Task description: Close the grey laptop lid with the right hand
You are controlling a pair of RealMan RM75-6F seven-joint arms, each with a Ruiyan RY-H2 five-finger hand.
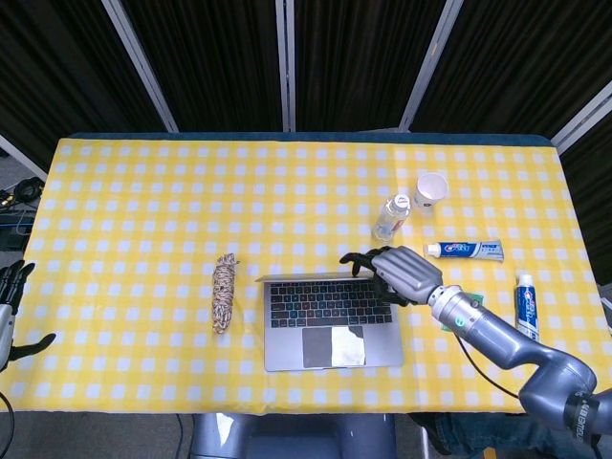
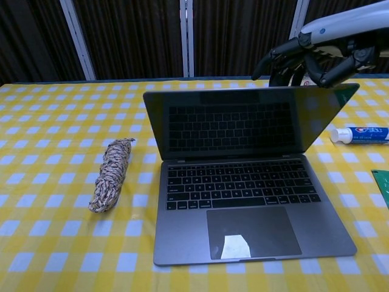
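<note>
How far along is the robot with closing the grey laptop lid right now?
Partway. Done: the right hand has reached the lid's top edge, near its right corner. In hand: the lid leans forward over the keyboard, so the push is underway. Left: the lid is still well open in the chest view and must go down flat onto the base. The left hand is idle at the table's edge.

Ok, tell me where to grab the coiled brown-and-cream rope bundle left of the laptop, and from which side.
Grip the rope bundle around its middle, from above, fingers spanning its narrow width. It lies flat, long axis running front to back, with bare tablecloth on both sides.
</note>
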